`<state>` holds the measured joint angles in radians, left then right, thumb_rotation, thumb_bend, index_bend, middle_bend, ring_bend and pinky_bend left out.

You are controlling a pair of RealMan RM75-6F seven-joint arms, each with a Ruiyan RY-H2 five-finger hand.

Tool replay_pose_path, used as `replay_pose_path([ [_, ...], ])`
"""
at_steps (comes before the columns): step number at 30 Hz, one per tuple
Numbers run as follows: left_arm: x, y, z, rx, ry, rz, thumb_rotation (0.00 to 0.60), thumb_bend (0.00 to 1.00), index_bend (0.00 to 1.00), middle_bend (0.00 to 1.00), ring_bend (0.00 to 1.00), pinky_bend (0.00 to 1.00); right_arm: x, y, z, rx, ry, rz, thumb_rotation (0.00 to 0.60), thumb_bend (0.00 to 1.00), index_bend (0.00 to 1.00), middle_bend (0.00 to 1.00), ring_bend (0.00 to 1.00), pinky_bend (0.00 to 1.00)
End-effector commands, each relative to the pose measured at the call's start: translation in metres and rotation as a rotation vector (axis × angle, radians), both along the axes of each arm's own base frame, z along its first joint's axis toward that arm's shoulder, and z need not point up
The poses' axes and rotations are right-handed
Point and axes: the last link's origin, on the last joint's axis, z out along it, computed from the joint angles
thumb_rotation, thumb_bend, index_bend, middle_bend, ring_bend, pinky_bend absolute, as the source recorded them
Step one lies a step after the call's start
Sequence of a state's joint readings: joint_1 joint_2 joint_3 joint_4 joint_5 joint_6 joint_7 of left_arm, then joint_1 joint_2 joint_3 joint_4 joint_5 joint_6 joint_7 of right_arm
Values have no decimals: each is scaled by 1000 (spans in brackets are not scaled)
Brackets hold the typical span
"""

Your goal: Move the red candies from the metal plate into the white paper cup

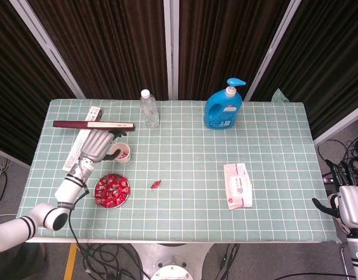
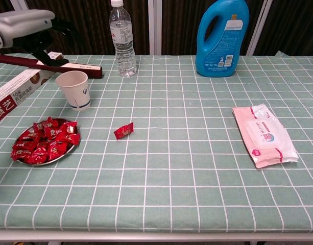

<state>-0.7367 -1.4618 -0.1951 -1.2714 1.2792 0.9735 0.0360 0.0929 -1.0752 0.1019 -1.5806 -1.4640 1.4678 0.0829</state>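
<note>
A metal plate (image 1: 96,188) (image 2: 53,160) heaped with several red candies (image 1: 112,190) (image 2: 42,143) sits near the table's front left. Just behind it the white paper cup (image 1: 121,153) (image 2: 74,89) stands upright. One red candy (image 1: 156,184) (image 2: 123,130) lies loose on the tablecloth, right of the plate and apart from it. My left hand (image 1: 97,142) (image 2: 40,31) hovers behind and left of the cup, fingers apart, holding nothing. Off the table's front right corner hangs my right hand (image 1: 347,205), empty.
A long dark box (image 2: 46,63) and a white carton (image 2: 16,94) lie behind and left of the cup. A water bottle (image 2: 122,38) and a blue detergent bottle (image 2: 222,38) stand at the back. A pink wipes pack (image 2: 266,135) lies at the right.
</note>
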Motion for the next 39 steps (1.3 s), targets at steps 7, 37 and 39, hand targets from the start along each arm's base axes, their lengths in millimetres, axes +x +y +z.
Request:
replay_pose_path([
  [7, 3, -62, -6, -96, 17, -144, 600, 352, 468, 705, 872, 1000, 2, -2, -4, 14, 0, 13, 600, 90, 15, 149, 0, 296],
  [37, 35, -43, -126, -319, 193, -71, 600, 251, 497, 871, 916, 1000, -7, 3, 4, -8, -4, -20, 600, 90, 15, 166, 12, 336],
  [39, 35, -42, -129, -318, 196, -68, 600, 250, 503, 872, 916, 1000, -8, 4, 5, -11, -6, -24, 600, 90, 15, 168, 12, 337],
])
